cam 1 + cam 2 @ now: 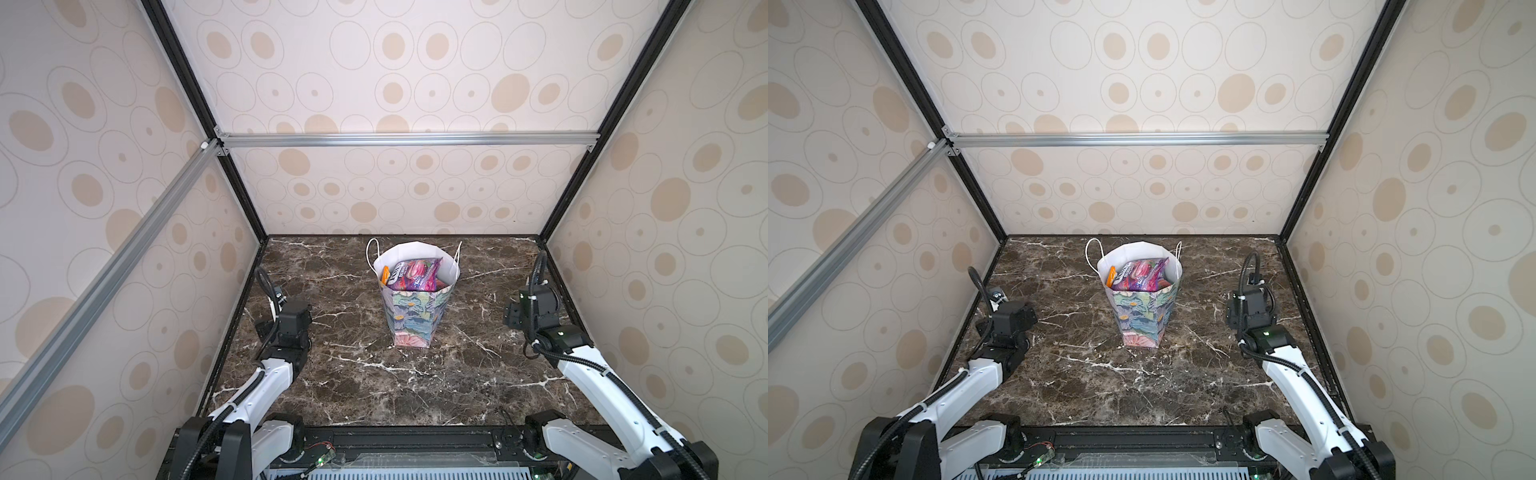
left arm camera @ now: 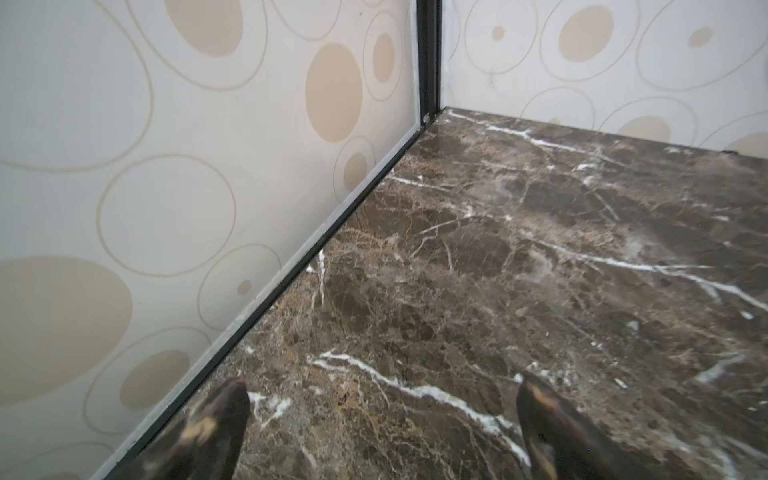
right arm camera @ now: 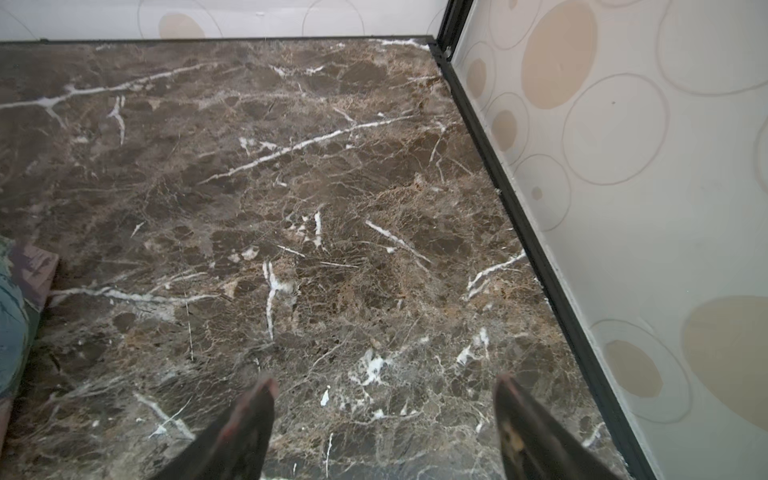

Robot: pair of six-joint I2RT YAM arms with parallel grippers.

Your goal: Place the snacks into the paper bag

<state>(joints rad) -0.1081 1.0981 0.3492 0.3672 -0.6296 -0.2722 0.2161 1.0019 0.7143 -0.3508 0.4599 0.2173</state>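
At the right side of the table, holding the right gripper low over bare marble, fingers spread wide apart and clamping nothing. At the edge of the right wrist view, catching only a sliver of the paper bag, well apart from the fingertips. At the left side, holding the left gripper the same way, fingers apart and gripping nothing, close to the left wall and pointing toward the far-left corner post.

Between the two arms, toward the far middle, seeing the paper bag standing upright in both top views, mouth open, white cord handles drooping at its left and right rims. Inside, finding the snacks: a purple-pink packet lying across the top just under the rim, an orange packet peeking out at its left. Not being able to count whatever is lying beneath.

Finding no packet loose on the marble in any view, so judging the packing as done or all but done, with nothing left to fetch as far as showing.

Around, seeing only patterned walls, black posts and an aluminium rail high across the far wall; nothing standing in the way. Judging the bag as light and nearly full, so risking a tip at any nudge.
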